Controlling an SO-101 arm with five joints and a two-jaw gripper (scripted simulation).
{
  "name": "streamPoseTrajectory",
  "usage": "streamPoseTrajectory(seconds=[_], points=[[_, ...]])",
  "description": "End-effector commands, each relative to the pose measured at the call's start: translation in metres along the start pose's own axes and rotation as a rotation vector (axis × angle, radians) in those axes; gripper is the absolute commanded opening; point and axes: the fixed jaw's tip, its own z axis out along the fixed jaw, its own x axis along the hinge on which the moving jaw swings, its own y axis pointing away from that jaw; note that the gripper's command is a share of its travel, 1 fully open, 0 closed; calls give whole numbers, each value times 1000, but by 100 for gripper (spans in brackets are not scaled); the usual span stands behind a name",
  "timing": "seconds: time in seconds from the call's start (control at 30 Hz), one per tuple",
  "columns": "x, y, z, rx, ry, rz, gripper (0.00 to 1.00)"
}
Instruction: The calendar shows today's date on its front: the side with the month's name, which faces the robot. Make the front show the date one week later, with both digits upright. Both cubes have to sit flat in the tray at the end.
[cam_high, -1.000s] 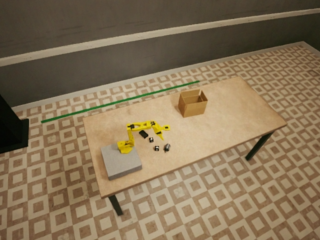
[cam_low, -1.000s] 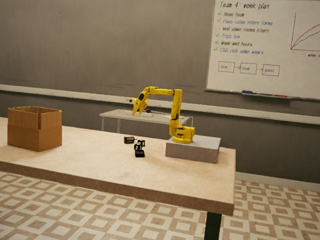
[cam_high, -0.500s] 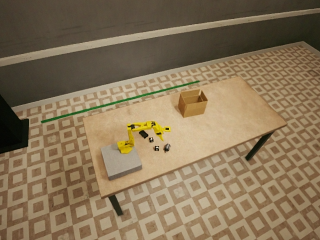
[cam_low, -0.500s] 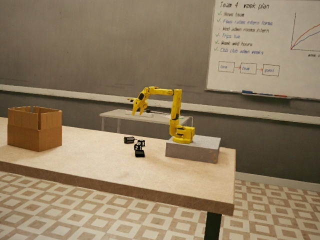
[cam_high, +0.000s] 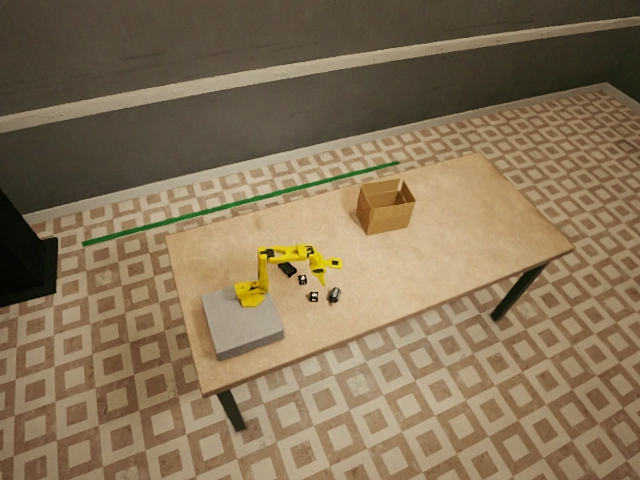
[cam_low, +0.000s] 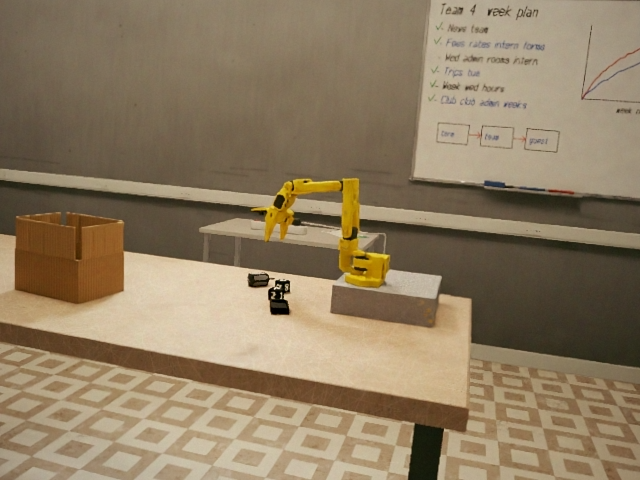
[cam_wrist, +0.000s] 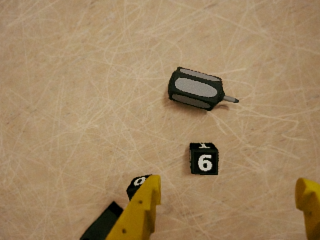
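Evidently, both number cubes are out and the date is unset

Top view: the yellow plastic claw (cam_high: 330, 274) (cam_low: 275, 238) (cam_wrist: 227, 192) hangs over the wooden desk (cam_high: 444, 206) (cam_low: 180, 310) (cam_wrist: 75, 75). Two black cubes with white digits lie apart near a black block, perhaps the calendar's tray.

Exterior view: the claw is well above them, partly open and gripping nothing.

Wrist view: one black cube (cam_high: 314, 297) (cam_low: 282, 285) (cam_wrist: 204, 162) shows a 6 on top; the other black cube (cam_high: 302, 280) (cam_low: 276, 293) (cam_wrist: 136, 186) is partly hidden. Choosing digits, turning and seating both seem left.

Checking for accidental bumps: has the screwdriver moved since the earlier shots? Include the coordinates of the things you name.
No. The screwdriver (cam_high: 334, 295) (cam_low: 258, 280) (cam_wrist: 195, 87) shows no visible shift against the grey block (cam_high: 245, 328) (cam_low: 382, 305), top or exterior.
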Motion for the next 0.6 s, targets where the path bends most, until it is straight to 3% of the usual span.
streamPoseTrajectory(seconds=[0.0, 0.1, 0.33, 0.57], points=[[14, -5, 21, 24, 107, 16, 35], [19, -6, 27, 31, 138, 16, 35], [52, -12, 57, 70, 323, 16, 35], [64, -15, 65, 83, 382, 16, 35]])
